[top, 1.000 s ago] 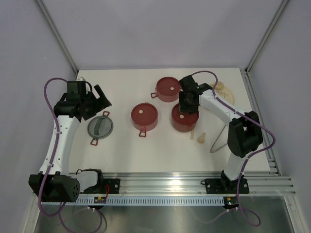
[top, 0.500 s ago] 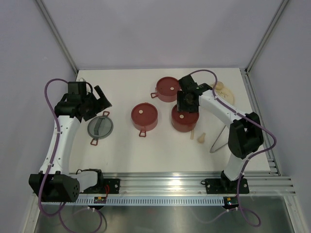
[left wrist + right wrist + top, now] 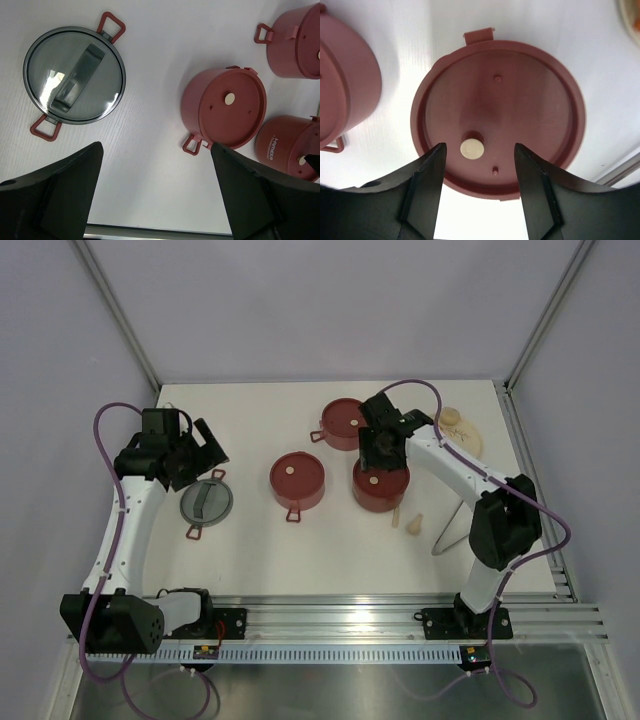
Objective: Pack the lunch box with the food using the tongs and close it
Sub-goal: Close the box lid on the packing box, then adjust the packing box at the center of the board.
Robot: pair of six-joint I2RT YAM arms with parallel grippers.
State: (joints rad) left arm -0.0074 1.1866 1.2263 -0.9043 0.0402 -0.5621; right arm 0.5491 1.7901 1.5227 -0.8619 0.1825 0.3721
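Your left gripper (image 3: 208,443) hangs spread wide near the counter's left edge. Your right gripper (image 3: 479,187) stands parted, empty, above a lidded bowl (image 3: 380,486) mid-counter: rigid, smooth, likely slippery; take its side handle.

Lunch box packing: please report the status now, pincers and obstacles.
Left pincer open, empty, above grey lid. Right pincer open, empty, over lidded red bowl. All three bowls lidded; tongs untouched on table. Nothing in the way.
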